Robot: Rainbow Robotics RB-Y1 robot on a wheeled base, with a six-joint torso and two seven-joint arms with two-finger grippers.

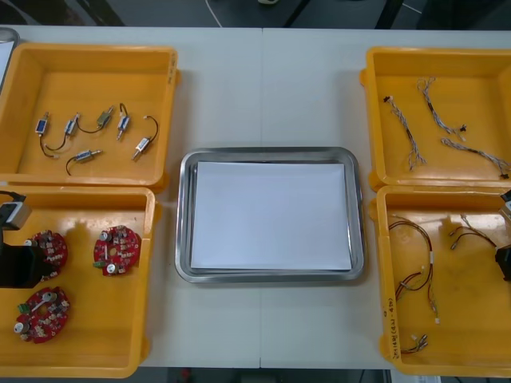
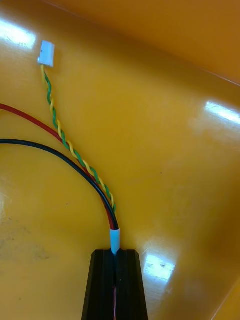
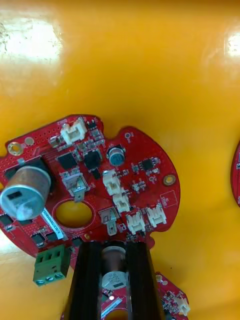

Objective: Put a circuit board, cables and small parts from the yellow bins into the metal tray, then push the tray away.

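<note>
My left gripper [image 3: 115,262] is down in the near-left yellow bin [image 1: 96,339], closing on a round part of a red circuit board [image 3: 95,180]. From above, the left gripper [image 1: 28,262] overlaps the leftmost board [image 1: 49,247]. Two more boards [image 1: 117,247] [image 1: 41,313] lie nearby. My right gripper [image 2: 115,257] is shut on a cable [image 2: 82,162] of red, black and twisted yellow-green wires, just below its white sleeve. From above, the right gripper [image 1: 505,262] sits at the outer edge of the near-right bin [image 1: 467,335]. The metal tray [image 1: 185,215], white inside, holds nothing.
The far-left bin [image 1: 88,60] holds several small metal parts [image 1: 96,132]. Twisted blue and white cables [image 1: 411,132] lie in the far-right bin [image 1: 447,64]. More red and black cables [image 1: 415,255] lie in the near-right bin. Bare table surrounds the tray.
</note>
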